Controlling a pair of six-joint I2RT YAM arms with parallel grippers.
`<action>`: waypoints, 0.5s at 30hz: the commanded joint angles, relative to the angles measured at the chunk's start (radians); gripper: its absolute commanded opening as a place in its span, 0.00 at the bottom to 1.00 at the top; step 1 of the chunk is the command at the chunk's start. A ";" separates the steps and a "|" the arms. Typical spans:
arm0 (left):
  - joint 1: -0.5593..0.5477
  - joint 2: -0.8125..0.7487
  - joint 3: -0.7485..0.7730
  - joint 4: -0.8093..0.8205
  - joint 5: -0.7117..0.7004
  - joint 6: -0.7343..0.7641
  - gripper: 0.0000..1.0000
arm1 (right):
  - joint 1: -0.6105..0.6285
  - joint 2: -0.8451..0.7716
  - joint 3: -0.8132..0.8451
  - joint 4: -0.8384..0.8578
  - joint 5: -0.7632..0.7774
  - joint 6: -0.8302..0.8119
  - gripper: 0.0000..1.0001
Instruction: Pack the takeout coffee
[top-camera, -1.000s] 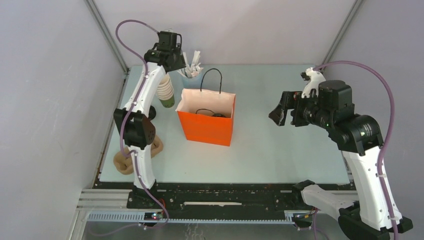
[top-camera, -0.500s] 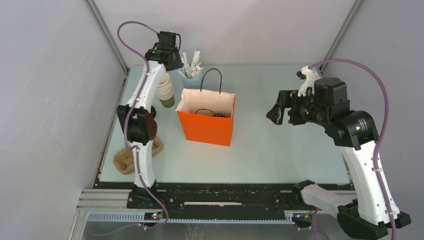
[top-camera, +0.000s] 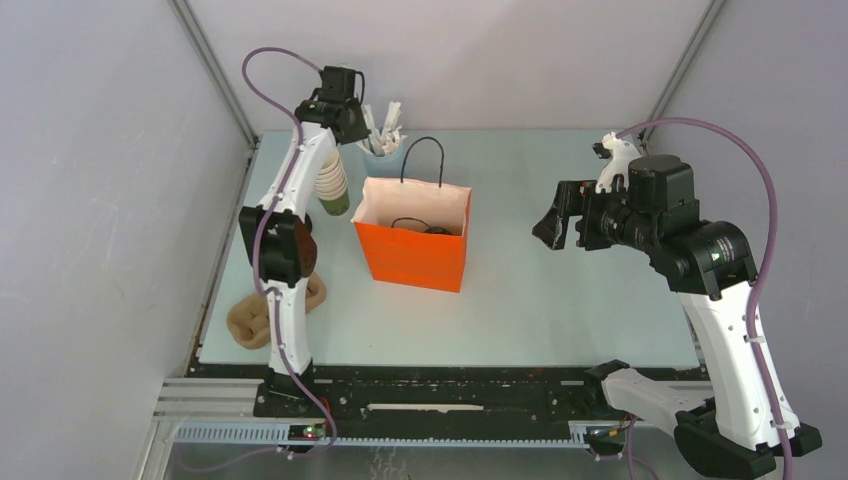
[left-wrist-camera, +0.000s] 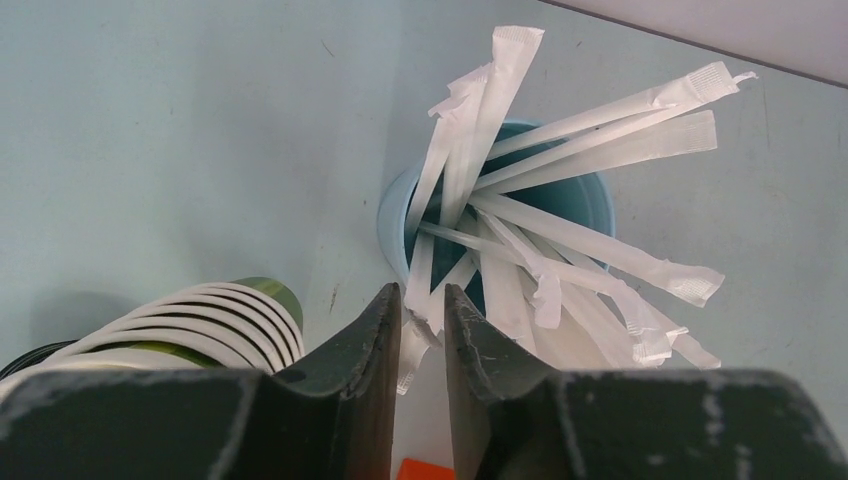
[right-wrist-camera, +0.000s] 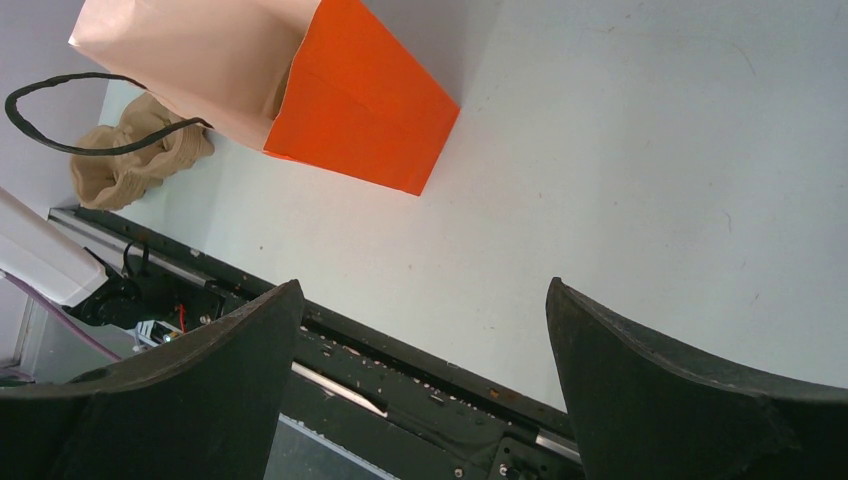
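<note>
The takeout coffee's black lid shows inside the orange bag. My left gripper (top-camera: 352, 130) hangs at the back left over a light blue cup (left-wrist-camera: 395, 215) full of white paper-wrapped sticks (left-wrist-camera: 560, 240). In the left wrist view its jaws (left-wrist-camera: 423, 295) stand narrow, with the end of a stick between them, not yet pinched. An orange paper bag (top-camera: 415, 255) with black handles stands open mid-table. My right gripper (top-camera: 560, 222) hovers wide open to the right of the bag, with nothing between its fingers (right-wrist-camera: 425, 300).
A stack of cream-and-green cups (top-camera: 331, 180) stands upright beside the left arm, just left of the blue cup (top-camera: 383, 152). A crumpled tan bundle (top-camera: 250, 320) sits at the front left. Grey walls close in the table on three sides.
The left jaws have narrowed around a stick while the left arm stayed over the blue cup. The right arm shifted slightly left, then held still with its jaws wide.
</note>
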 joint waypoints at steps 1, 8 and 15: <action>0.000 0.004 0.069 0.023 0.021 -0.006 0.26 | -0.008 0.001 0.002 0.005 -0.016 -0.016 1.00; 0.000 -0.008 0.089 0.025 -0.004 0.009 0.11 | -0.009 0.006 0.003 0.009 -0.020 -0.016 1.00; 0.000 -0.038 0.119 0.030 -0.018 0.011 0.07 | -0.009 0.008 0.001 0.015 -0.021 -0.013 1.00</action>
